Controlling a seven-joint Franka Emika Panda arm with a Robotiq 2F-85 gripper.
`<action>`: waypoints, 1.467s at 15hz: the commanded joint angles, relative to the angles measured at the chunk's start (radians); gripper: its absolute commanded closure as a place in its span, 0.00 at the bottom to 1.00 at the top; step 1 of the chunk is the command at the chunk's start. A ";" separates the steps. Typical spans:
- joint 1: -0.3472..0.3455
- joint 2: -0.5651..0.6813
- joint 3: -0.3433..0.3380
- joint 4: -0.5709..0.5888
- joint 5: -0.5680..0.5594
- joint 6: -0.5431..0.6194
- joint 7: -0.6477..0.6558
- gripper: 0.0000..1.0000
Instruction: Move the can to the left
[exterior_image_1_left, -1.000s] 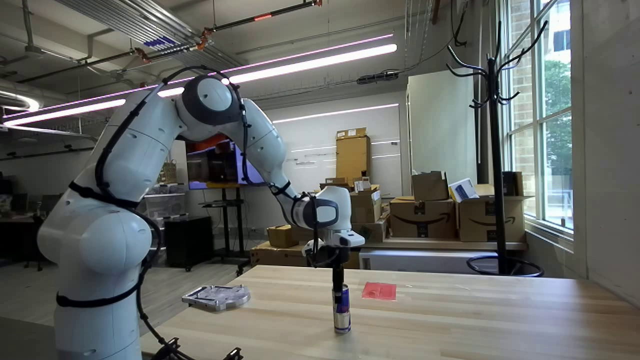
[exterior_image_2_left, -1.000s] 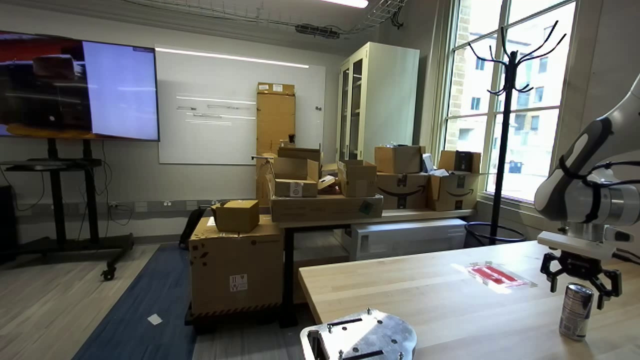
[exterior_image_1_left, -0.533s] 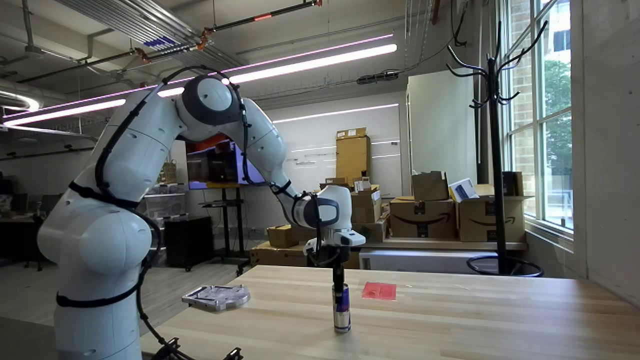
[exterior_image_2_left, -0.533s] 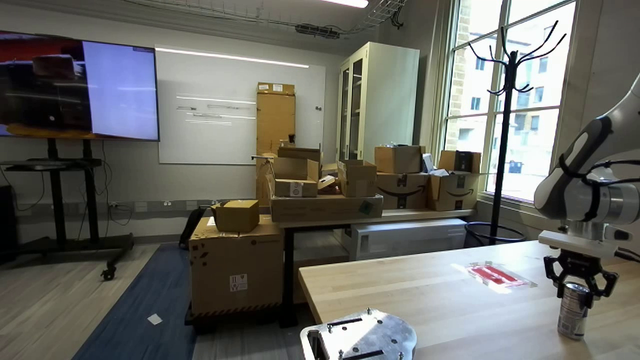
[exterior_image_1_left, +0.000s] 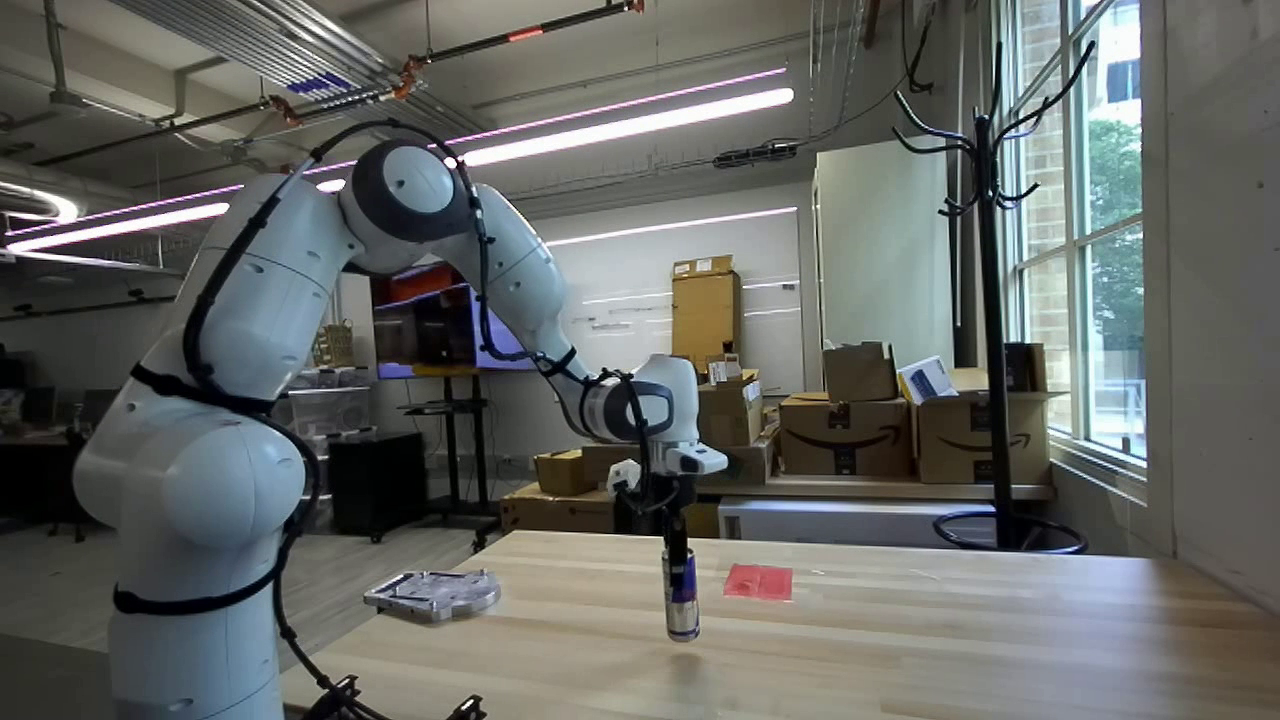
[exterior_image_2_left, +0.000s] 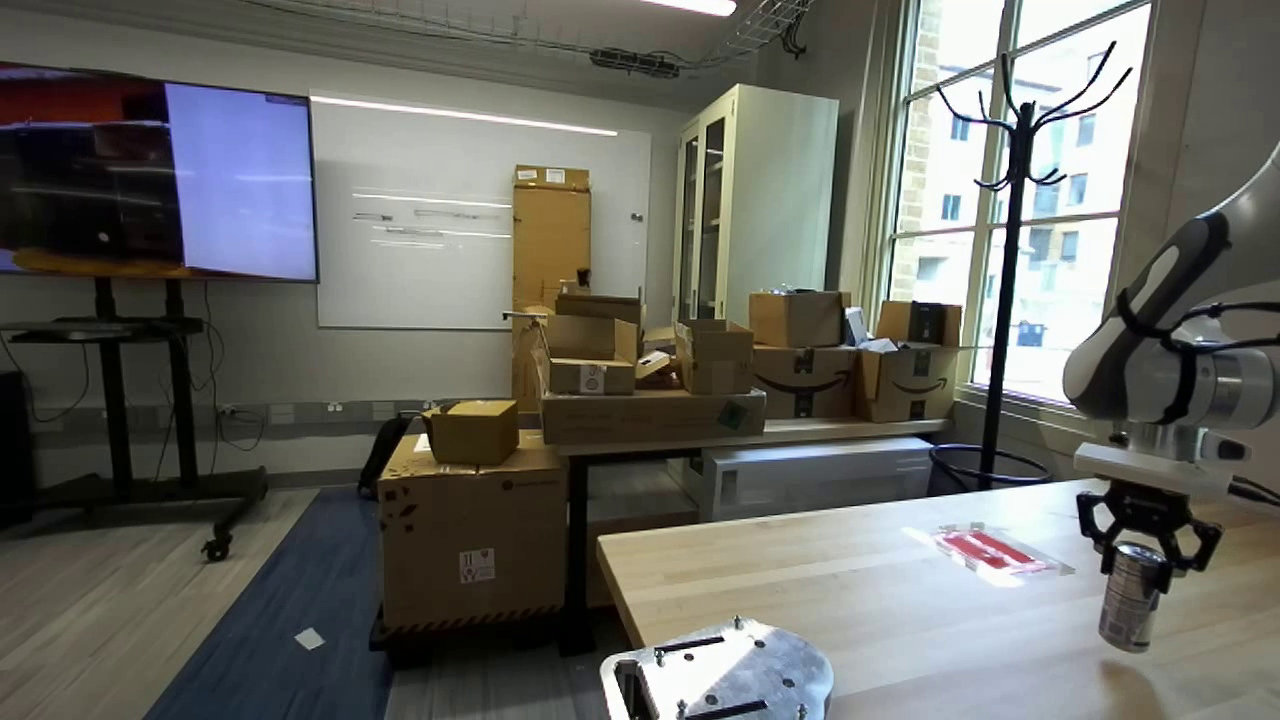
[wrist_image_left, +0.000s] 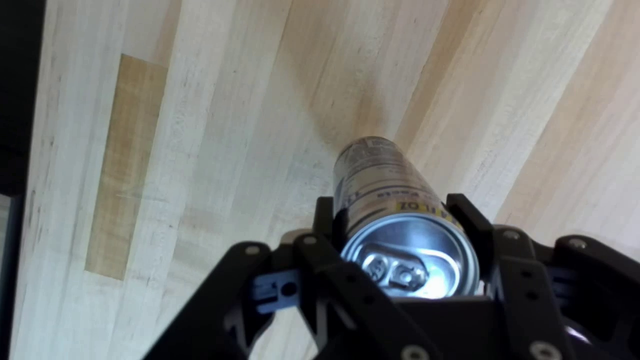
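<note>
The can (exterior_image_2_left: 1130, 605) is held, slightly tilted, just above the pale wooden surface (exterior_image_1_left: 900, 650), its sides being clamped by the tool (exterior_image_2_left: 1136, 573). Its top is silvery, its upper part dark blue, its lower band pale. A red packet (exterior_image_1_left: 758, 582) is laid near the tool, a metal plate (exterior_image_1_left: 435, 596) farther off. Beyond the tool, cardboard boxes (exterior_image_1_left: 728, 420) are stacked before a whiteboard (exterior_image_1_left: 622, 270), near a coat stand (exterior_image_1_left: 995, 350); a blue-and-white carton (exterior_image_1_left: 927, 380) is seen at one, most contents being hidden.
</note>
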 joint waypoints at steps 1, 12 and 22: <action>0.056 -0.163 0.021 -0.047 -0.052 -0.044 -0.035 0.67; 0.327 -0.257 0.293 0.100 -0.246 -0.244 -0.012 0.67; 0.528 0.029 0.449 0.484 -0.359 -0.472 -0.069 0.67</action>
